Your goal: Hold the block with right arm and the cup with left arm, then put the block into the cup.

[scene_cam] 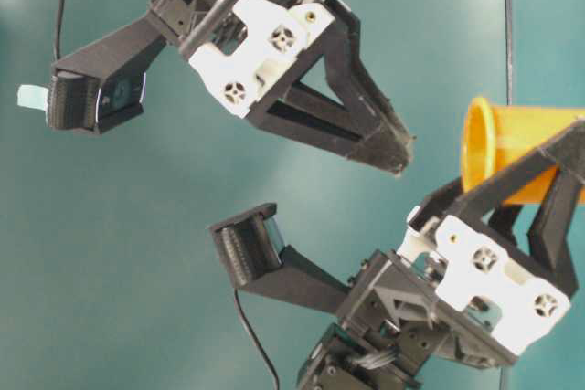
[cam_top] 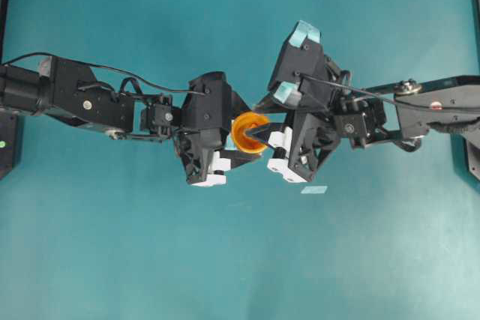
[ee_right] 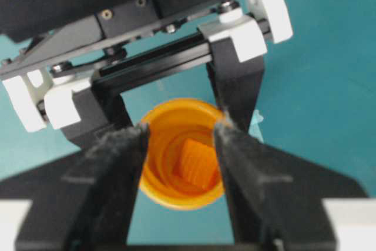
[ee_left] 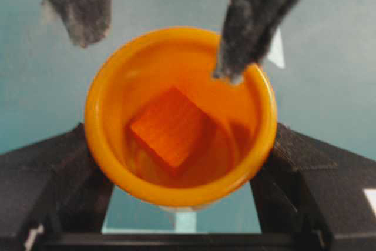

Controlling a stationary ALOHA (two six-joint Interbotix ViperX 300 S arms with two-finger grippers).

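The yellow-orange cup (cam_top: 249, 133) is held off the table, upright, mouth up toward the right arm. My left gripper (cam_top: 238, 144), with no tape, is shut on its sides; its black fingers flank the cup in the left wrist view (ee_left: 176, 195). The orange block (ee_left: 169, 126) lies loose inside the cup and also shows in the right wrist view (ee_right: 197, 163). My right gripper (cam_top: 259, 131), with teal tape, is open and empty at the cup's mouth. One of its fingertips (ee_left: 232, 69) sits at the rim and the other is outside it.
A pale tape piece (cam_top: 313, 189) lies on the teal table below the right gripper. A pale tape outline (ee_left: 185, 221) shows under the cup. Black frame posts (cam_top: 6, 148) stand at the table's left and right edges.
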